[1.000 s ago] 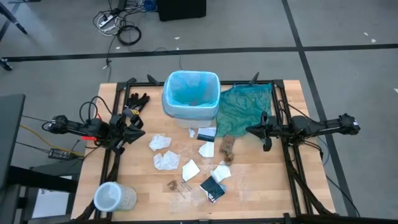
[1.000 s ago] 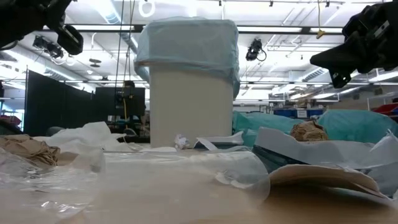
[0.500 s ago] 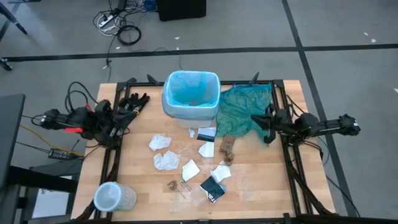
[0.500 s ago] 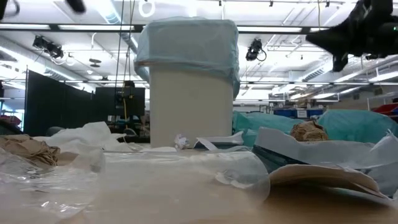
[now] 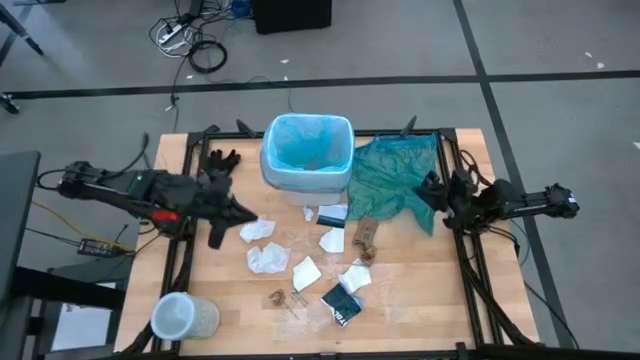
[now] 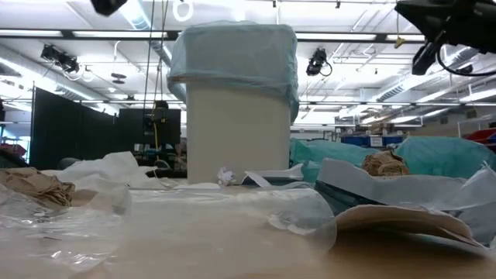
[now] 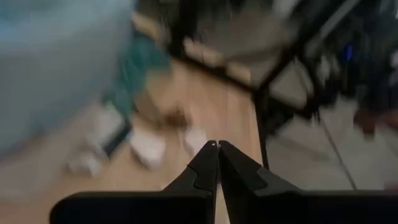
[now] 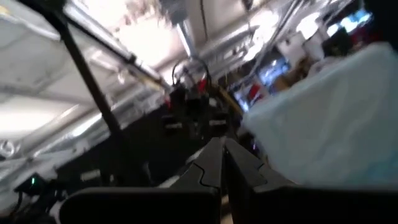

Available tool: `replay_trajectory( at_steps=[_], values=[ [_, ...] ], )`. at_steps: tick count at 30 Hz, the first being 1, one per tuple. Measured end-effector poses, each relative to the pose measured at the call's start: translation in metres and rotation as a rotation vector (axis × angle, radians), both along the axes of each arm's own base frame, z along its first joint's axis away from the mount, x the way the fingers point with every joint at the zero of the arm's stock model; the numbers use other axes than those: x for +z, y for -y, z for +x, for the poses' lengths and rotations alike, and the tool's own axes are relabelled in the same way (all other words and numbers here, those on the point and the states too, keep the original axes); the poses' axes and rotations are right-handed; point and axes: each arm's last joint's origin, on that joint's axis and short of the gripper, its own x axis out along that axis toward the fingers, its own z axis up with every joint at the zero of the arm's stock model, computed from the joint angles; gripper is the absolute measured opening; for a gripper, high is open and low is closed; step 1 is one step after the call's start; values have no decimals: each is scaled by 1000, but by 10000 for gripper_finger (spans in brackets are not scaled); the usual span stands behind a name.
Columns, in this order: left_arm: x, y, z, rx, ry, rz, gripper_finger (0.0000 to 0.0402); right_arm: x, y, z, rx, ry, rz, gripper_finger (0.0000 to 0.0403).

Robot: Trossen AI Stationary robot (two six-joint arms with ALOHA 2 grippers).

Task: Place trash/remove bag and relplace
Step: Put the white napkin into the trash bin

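Note:
A white bin stands at the table's far middle, lined with the light-blue bag, whose rim is folded over the bin's top. The trash lies on the wood in front of it: crumpled white paper, brown bits and a dark wrapper. My left gripper hovers shut above the table's left part, beside the nearest white scrap, and points toward the right. My right gripper is shut, raised over the darker teal-green bag, and tipped upward.
Black gloves lie at the far left, beside the bin. A clear round container stands at the near left corner. Clear plastic film lies on the near part of the table. Dark frame rails run along both side edges.
My left gripper has risen from the table's left edge and swung out toward the trash in the middle, tipping from pointing down to nearly level. My right gripper has risen a little, rolled and tipped upward. Both have stayed shut. Nothing on the table has moved.

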Motion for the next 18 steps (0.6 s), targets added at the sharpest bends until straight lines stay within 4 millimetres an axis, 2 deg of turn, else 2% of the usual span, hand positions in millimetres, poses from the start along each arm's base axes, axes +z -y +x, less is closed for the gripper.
replay_trajectory(
  at_steps=[6, 9, 18],
  values=[
    [-26, 4, 8, -59, -260, 43, 57, -12, -2, 7, 76, -126, 61, 23],
    [-33, 4, 13, -37, -324, 78, 76, -16, -2, 9, 79, -171, 67, 39],
    [-63, 8, 30, -7, -585, 123, 118, -21, 0, 11, -9, -246, 72, 127]
  ],
)
